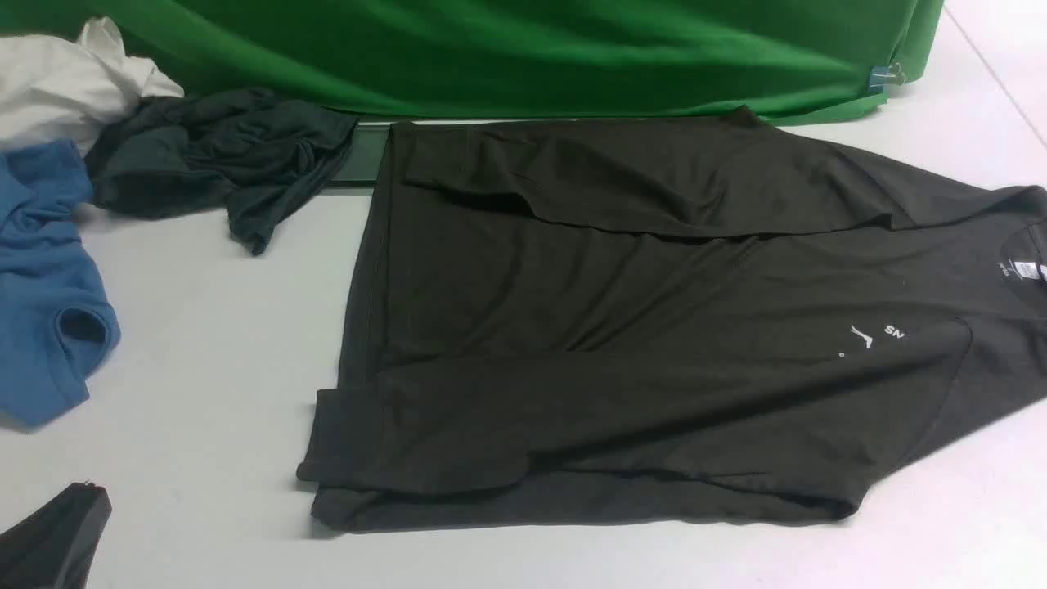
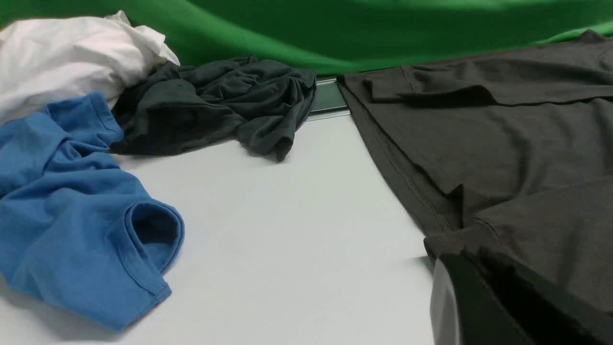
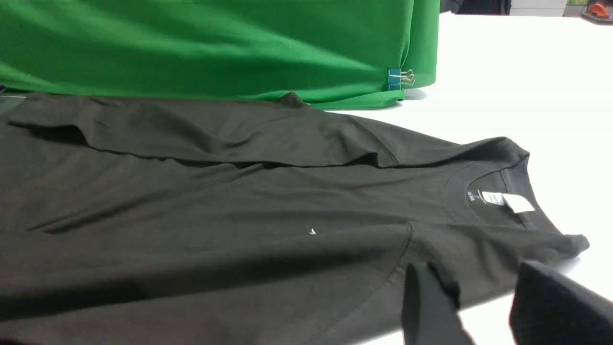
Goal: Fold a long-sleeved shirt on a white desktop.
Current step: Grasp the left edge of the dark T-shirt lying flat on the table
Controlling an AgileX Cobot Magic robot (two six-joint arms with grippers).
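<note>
Right gripper [image 3: 483, 311]: fingers parted with a clear gap and nothing between them, at the shirt's near shoulder edge; contact cannot be told.
Left gripper [image 2: 471, 287]: closed and, as far as shows, empty; at the near left, apart from the hem in the front view.
Long-sleeved shirt [image 1: 622, 327]: flat on the white desktop [image 1: 204, 343], neck label [image 3: 517, 203] toward the robot's right, hem toward its left, both sleeves laid in over the body; the near sleeve partly covers the chest logo [image 1: 860, 336].
Handling: thin, limp, light fabric; likely to sag and wrinkle if lifted by one point, and the layers may slide apart.
Hold: probably pinch through all layers at the shoulder or hem corners, both arms together.
Neighbours: blue garment [image 1: 41, 286] lies well to the left, dark grey-teal garment [image 1: 221, 155] just left of the shirt's far hem corner.
</note>
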